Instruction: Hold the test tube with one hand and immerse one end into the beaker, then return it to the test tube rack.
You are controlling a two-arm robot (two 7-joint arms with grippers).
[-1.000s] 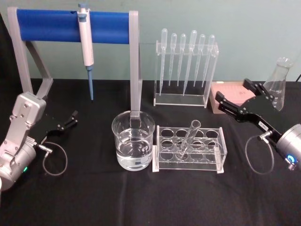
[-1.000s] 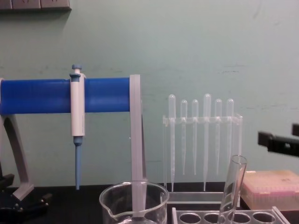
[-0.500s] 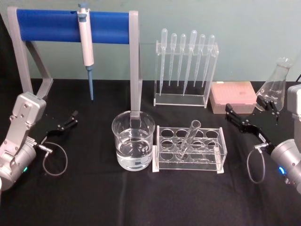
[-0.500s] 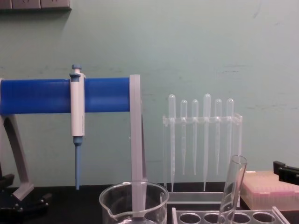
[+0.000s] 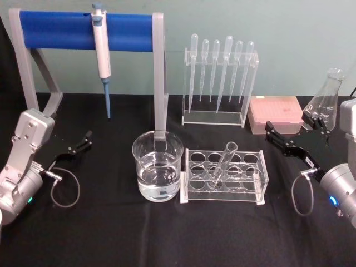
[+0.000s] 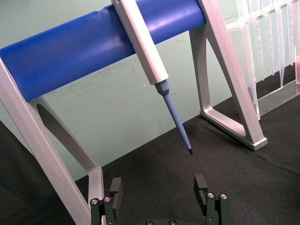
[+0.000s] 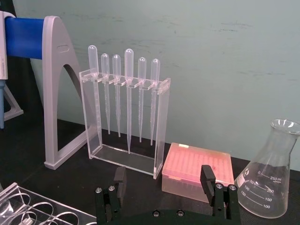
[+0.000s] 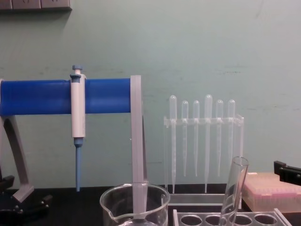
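The test tube (image 5: 223,163) leans in the clear rack (image 5: 260,179) at the table's middle, with its open rim up and nothing holding it; its upper part also rises in the chest view (image 8: 233,189). The beaker (image 5: 158,172), partly filled with clear liquid, stands just left of the rack, its rim low in the chest view (image 8: 135,195). My right gripper (image 5: 293,128) hovers open and empty to the right of the rack, in front of the pink box; its wrist view (image 7: 162,176) has the jaws wide apart. My left gripper (image 5: 78,146) rests open at the far left (image 6: 158,185).
A blue-barred stand (image 5: 83,29) holding a pipettor (image 5: 101,53) spans the back left, one leg right behind the beaker. A rack of plastic pipettes (image 5: 219,83), a pink tip box (image 5: 276,114) and a glass flask (image 5: 325,100) line the back right.
My right arm has drawn back to the right and dropped lower, away from the rack. The test tube, the beaker and the left arm have not moved.
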